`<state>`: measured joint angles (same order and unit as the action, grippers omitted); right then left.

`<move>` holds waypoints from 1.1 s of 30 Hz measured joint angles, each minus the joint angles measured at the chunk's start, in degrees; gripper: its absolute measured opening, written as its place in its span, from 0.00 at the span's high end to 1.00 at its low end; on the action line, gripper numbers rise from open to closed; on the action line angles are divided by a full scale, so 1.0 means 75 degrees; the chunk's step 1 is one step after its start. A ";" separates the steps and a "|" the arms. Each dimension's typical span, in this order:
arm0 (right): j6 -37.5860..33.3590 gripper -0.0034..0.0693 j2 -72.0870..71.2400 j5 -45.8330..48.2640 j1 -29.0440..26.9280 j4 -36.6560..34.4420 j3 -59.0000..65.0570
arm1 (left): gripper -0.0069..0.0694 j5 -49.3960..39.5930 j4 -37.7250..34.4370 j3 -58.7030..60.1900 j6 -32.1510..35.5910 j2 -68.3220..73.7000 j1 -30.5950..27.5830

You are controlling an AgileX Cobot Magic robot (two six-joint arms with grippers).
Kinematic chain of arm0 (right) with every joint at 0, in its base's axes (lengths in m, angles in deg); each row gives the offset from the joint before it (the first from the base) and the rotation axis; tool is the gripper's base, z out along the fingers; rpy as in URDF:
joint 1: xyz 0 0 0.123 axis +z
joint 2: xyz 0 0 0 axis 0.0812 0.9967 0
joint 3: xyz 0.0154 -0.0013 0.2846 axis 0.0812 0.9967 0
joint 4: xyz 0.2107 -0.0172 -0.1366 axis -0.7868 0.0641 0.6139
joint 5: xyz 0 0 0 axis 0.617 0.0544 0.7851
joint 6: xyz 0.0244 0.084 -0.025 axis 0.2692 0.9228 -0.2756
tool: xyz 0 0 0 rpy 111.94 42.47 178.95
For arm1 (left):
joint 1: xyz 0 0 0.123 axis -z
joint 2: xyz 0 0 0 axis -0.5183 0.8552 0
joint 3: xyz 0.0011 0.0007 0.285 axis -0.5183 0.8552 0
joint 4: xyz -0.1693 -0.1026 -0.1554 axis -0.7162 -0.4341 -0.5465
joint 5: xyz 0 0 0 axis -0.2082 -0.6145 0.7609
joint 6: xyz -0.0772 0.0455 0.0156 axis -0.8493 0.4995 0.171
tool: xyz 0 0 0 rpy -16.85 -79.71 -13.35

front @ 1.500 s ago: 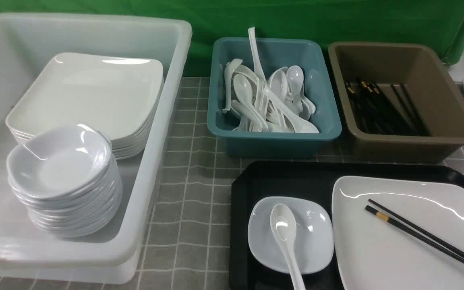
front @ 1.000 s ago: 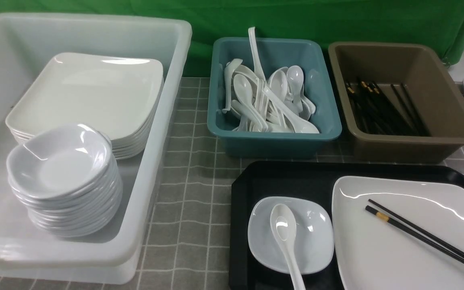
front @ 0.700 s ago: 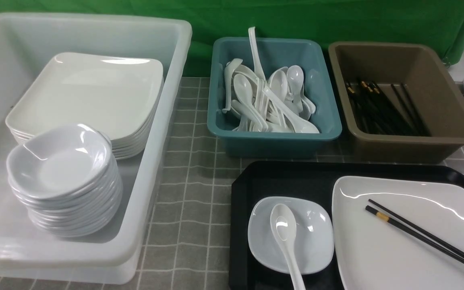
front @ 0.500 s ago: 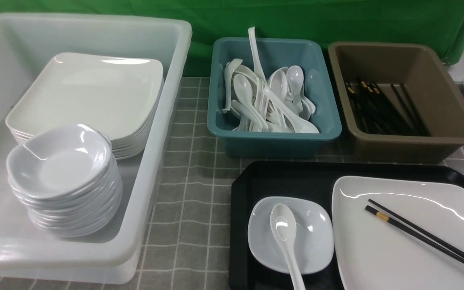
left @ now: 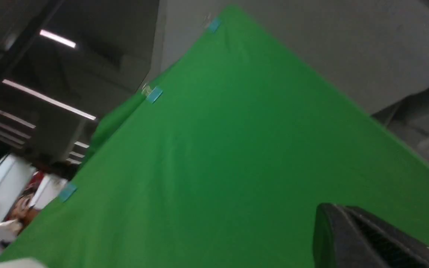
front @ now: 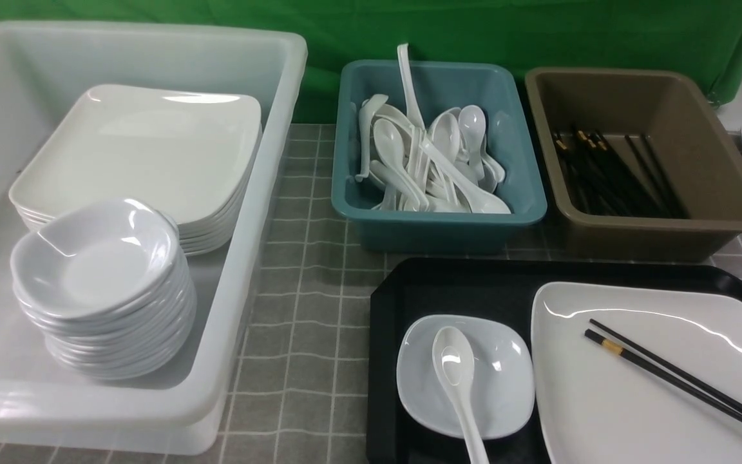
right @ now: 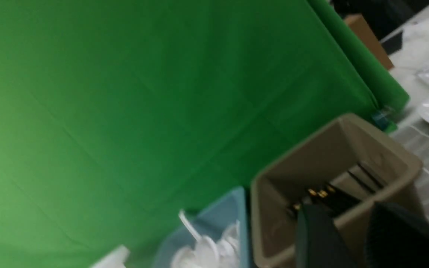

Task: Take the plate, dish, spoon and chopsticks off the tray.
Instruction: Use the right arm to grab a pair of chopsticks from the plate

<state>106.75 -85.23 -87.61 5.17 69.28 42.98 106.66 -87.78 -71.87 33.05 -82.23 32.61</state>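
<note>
The tray (front: 461, 283) is matte black plastic with a clipped corner and a low raised rim, and all four task things lie on it. The plate (front: 641, 412) fills the tray's right part: a large, glossy white rounded square, shallow, with a softly lifted edge. Across the plate lie the chopsticks (front: 667, 377), two thin black sticks set slantwise side by side, one with a gold band near its thick end. The dish (front: 506, 380) sits on the tray's left part, just beside the plate; it is small, white, glossy and deeper. The spoon (front: 455, 364) rests in the dish, its oval bowl facing up and its straight handle running over the dish's near rim.

Just behind the tray's far edge stand a teal bin (front: 435, 222) heaped with white spoons and a brown bin (front: 654, 229) holding black chopsticks. Well to the tray's left is a translucent white tub (front: 268, 193) with a stack of plates (front: 145, 148) and a stack of dishes (front: 100, 270). Under the tray spreads a grey checked cloth (front: 306, 309).

In the blurred right wrist view, the right gripper (right: 345, 223) seems to have its two dark fingers apart, with nothing between them. Of the left gripper (left: 348, 234) only one ribbed dark finger shows, but it is shut, with nothing in it.
</note>
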 joint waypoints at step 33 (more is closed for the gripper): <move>-0.5095 0.92 1.0498 0.9200 0.1088 0.2480 -0.7271 | 0.91 -1.0529 0.0553 -0.7666 0.3408 0.9762 0.3974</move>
<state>68.53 -6.49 -18.61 13.34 87.88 -11.55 27.70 -83.63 -129.37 58.61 -9.02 62.42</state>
